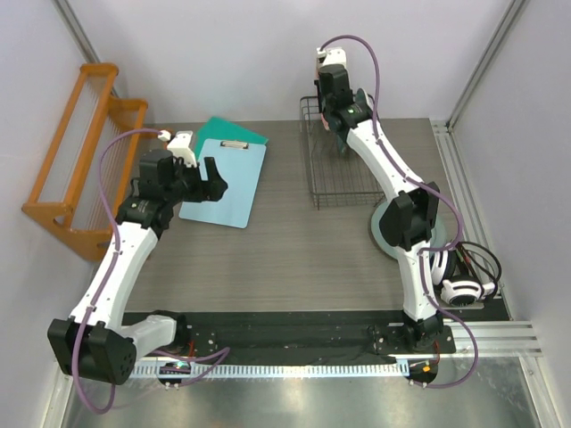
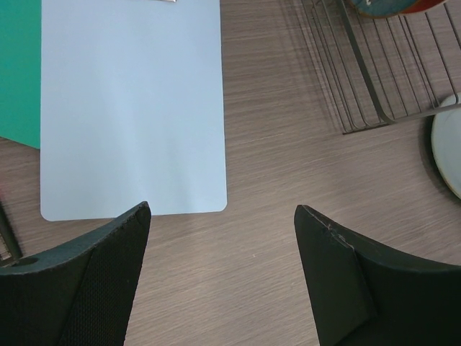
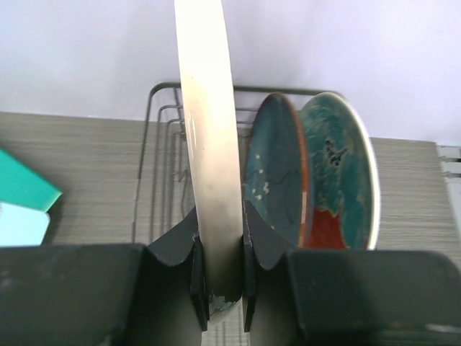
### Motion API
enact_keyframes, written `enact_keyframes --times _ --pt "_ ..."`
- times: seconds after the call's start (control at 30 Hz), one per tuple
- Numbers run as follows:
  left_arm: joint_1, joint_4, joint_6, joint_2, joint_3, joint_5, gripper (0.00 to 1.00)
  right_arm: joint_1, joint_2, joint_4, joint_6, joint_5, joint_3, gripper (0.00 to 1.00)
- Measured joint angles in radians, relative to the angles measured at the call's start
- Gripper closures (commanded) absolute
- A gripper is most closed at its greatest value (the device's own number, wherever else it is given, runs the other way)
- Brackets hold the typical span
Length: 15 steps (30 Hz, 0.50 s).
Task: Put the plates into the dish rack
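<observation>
Right gripper (image 3: pixel 225 285) clenched on the rim of a cream-edged plate (image 3: pixel 205 108), held on edge above the dish rack (image 1: pixel 332 183). Upright probably so it can drop between the thin dividers. Two plates stand in the rack just beyond it, close together: dark teal speckled plate (image 3: pixel 277 173) and floral plate (image 3: pixel 338 173). The held one looks lined up for a slot beside them. Pale plate (image 1: pixel 382 239) lies flat on the table (image 1: pixel 285 259) near the rack, partly under the right arm, not yet loaded. Left gripper (image 2: pixel 222 210) released and empty, hovering at the blue clipboard (image 2: pixel 130 108), well apart from the rack.
</observation>
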Motion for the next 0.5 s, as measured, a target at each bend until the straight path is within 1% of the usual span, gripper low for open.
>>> enact_keyframes --times 0.2,0.5 --pt "0.0 0.009 -0.003 0.037 0.0 0.014 0.19 -0.003 0.0 0.015 -0.042 0.055 0.0 0.99" --pt "0.0 0.023 -0.006 0.058 0.0 0.016 0.19 -0.005 0.001 0.003 -0.067 0.082 0.0 0.99"
